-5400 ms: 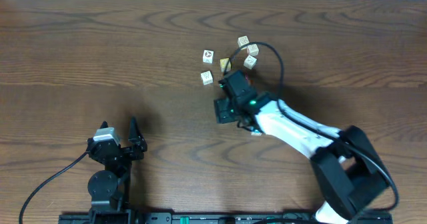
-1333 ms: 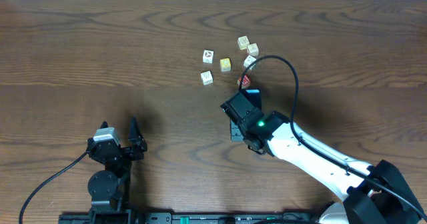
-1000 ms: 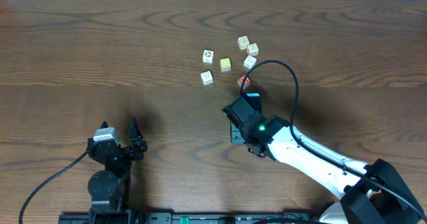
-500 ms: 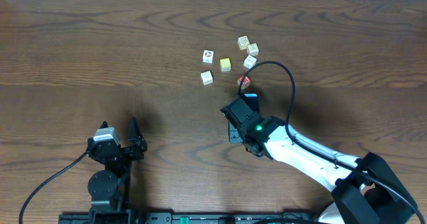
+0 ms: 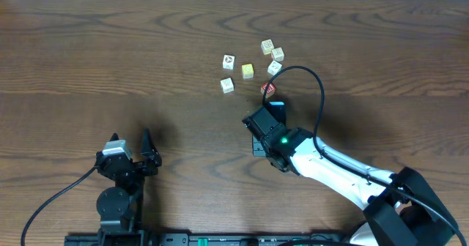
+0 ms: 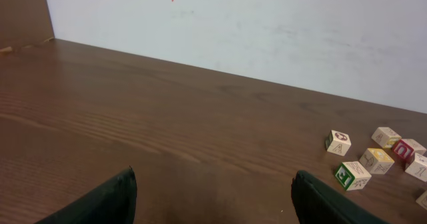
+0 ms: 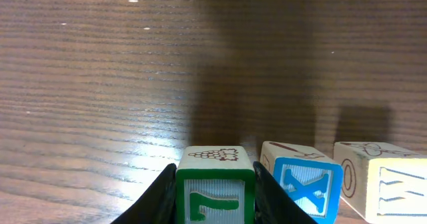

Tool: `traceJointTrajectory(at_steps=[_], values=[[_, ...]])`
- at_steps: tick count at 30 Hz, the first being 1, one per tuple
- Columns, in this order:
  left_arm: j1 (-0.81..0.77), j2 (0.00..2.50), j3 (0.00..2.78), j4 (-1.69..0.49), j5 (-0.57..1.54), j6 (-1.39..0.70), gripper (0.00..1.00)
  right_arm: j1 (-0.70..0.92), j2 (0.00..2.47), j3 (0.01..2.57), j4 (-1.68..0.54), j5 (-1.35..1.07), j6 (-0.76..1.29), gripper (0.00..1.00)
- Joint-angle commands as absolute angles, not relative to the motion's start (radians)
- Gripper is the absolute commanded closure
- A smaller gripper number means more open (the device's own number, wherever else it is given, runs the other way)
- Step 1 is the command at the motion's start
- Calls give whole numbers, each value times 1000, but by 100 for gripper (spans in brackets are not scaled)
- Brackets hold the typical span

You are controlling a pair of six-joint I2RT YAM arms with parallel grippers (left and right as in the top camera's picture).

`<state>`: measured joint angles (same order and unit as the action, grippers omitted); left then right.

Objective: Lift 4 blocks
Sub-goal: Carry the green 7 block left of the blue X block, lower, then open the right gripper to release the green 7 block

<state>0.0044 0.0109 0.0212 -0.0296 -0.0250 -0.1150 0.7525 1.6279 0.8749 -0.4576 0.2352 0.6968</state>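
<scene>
Presently, the green-faced block (image 7: 215, 156) is clamped between the narrowed jaws of the right gripper (image 7: 215, 207), near the middle of the bench (image 5: 110, 56). The blue X block (image 7: 305, 187) is seen just beside it at 3 o'clock. From overhead, the red block (image 5: 269, 89) is found apart, at 12 o'clock of that gripper. The left gripper (image 6: 213, 191) is held with jaws wide.

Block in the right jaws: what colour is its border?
Green; the block shows it best in the right wrist view.
</scene>
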Motion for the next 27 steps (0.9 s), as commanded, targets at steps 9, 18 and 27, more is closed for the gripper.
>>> traceJointTrajectory(at_steps=[9, 18, 27], values=[[1, 5, 5, -74, -35, -117, 25, 760, 1637, 869, -464, 287, 710, 75], [1, 5, 5, -74, -35, -117, 25, 760, 1637, 869, -471, 300, 710, 75], [1, 5, 5, -74, -35, -117, 25, 760, 1637, 869, -504, 333, 710, 75]])
